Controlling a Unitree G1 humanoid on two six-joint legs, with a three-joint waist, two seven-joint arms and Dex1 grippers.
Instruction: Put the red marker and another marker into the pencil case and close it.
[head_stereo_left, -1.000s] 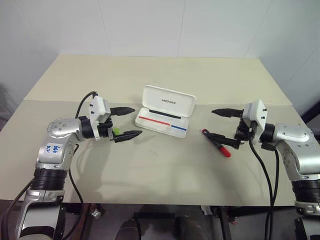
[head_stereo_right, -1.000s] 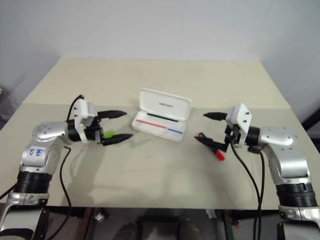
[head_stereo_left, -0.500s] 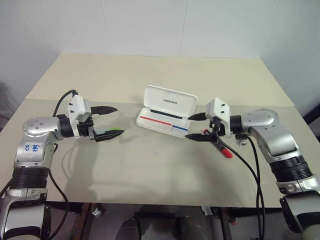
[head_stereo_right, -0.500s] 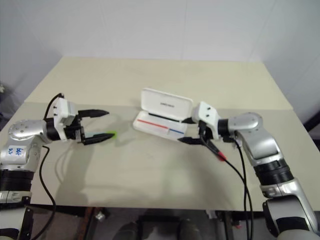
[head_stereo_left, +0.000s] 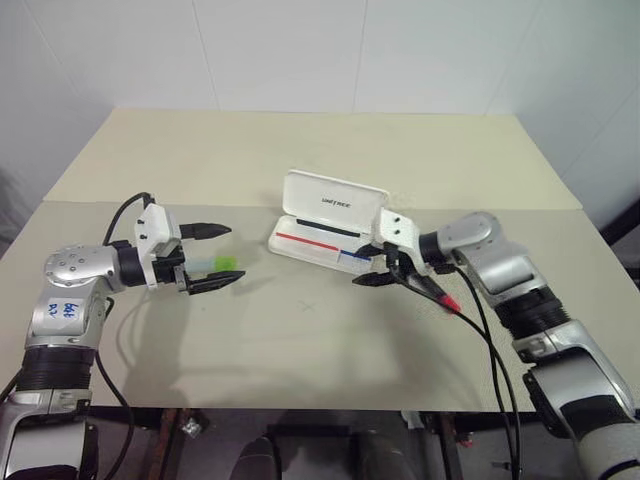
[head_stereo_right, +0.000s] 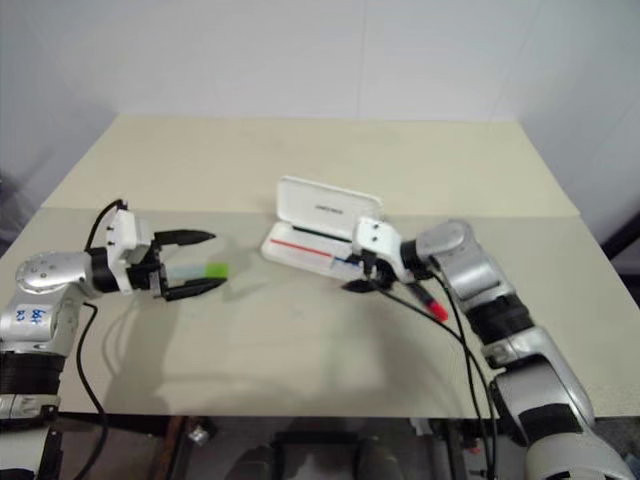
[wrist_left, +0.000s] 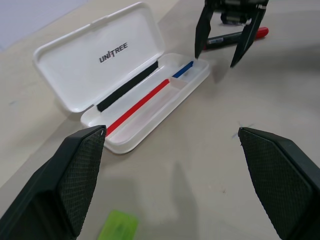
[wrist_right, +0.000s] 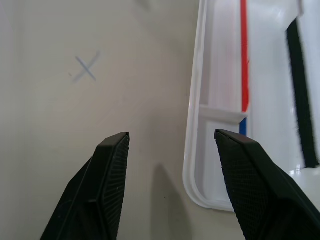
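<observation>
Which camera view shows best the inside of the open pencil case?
The left wrist view: the whole pencil case lies open there, with lid lettering, black strip, red and blue stripes. The right wrist view shows one end of its tray close up. The eye views show it small, partly hidden by the right gripper.

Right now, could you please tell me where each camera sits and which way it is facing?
Head pair: on the head, facing forward and down at the table; both arms, left pincer, right pincer and open pencil case show.
Left wrist: along its own fingers toward the case, the right pincer and red marker beyond.
Right wrist: down between its own fingers at the case's end and a pen cross.
Shared: all show the case's red and blue stripes.
</observation>
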